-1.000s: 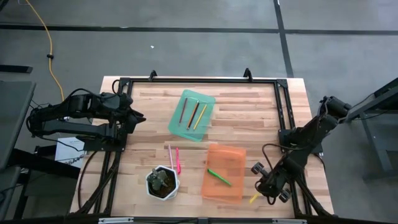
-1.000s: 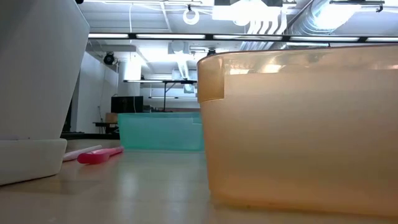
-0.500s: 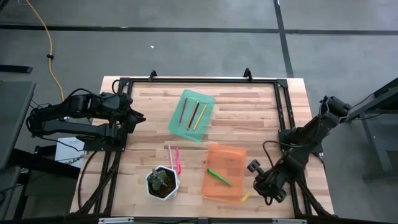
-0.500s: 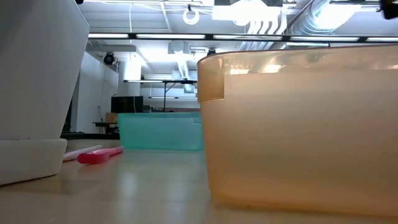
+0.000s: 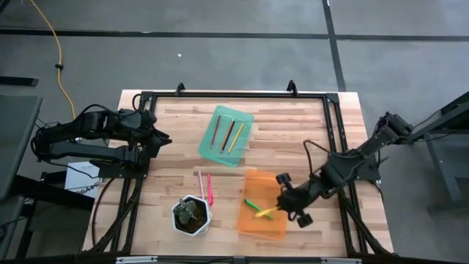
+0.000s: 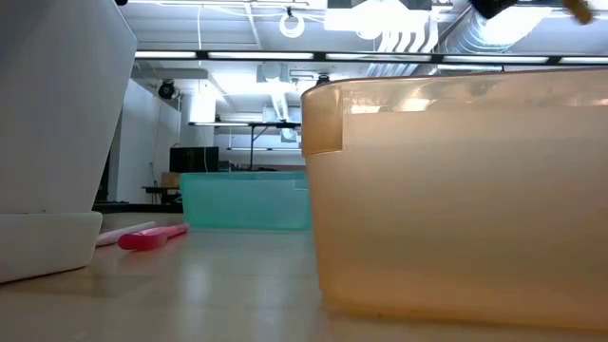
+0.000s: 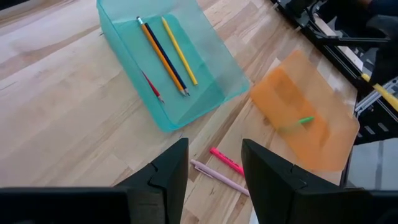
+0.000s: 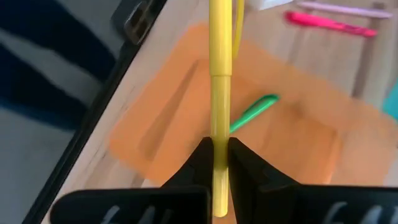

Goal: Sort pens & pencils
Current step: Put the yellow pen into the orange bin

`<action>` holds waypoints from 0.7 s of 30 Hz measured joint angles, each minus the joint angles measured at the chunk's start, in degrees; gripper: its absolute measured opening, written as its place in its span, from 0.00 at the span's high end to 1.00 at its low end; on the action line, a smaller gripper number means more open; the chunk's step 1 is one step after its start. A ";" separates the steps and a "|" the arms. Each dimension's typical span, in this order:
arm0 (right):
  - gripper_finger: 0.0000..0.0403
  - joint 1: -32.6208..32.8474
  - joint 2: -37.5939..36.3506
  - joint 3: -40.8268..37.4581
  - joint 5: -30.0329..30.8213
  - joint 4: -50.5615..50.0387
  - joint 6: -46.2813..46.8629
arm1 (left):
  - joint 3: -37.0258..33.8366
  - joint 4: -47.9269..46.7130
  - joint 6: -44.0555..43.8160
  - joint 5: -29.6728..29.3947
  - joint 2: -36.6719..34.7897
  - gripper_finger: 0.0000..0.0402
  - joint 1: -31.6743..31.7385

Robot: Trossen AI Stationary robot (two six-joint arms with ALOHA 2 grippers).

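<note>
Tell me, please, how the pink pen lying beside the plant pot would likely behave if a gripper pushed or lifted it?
The pink pen looks slim and round, so a sideways push would probably roll it across the bare wooden table. It appears straight and rigid, likely stiff and light. Lying flat beside the peach pen, it may be awkward to pinch alone.

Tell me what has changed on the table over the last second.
The right hand, shut on the yellow pen, carried it from the table's right front corner leftward to above the orange tray, near the green pen. Unchanged: the left hand, open at the table's left side, the green tray and the pink pens.
</note>
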 joint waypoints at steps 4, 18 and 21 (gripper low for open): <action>0.98 -3.40 0.69 0.05 -0.39 3.31 2.96 | -0.02 0.00 0.32 0.78 0.01 0.66 0.00; 0.98 -9.51 8.18 0.05 -3.74 3.80 13.17 | -0.01 -0.02 4.81 1.96 0.00 0.66 0.00; 0.98 -10.07 9.44 0.05 -4.65 3.15 14.74 | -0.02 -0.02 6.11 1.96 -0.01 0.66 0.00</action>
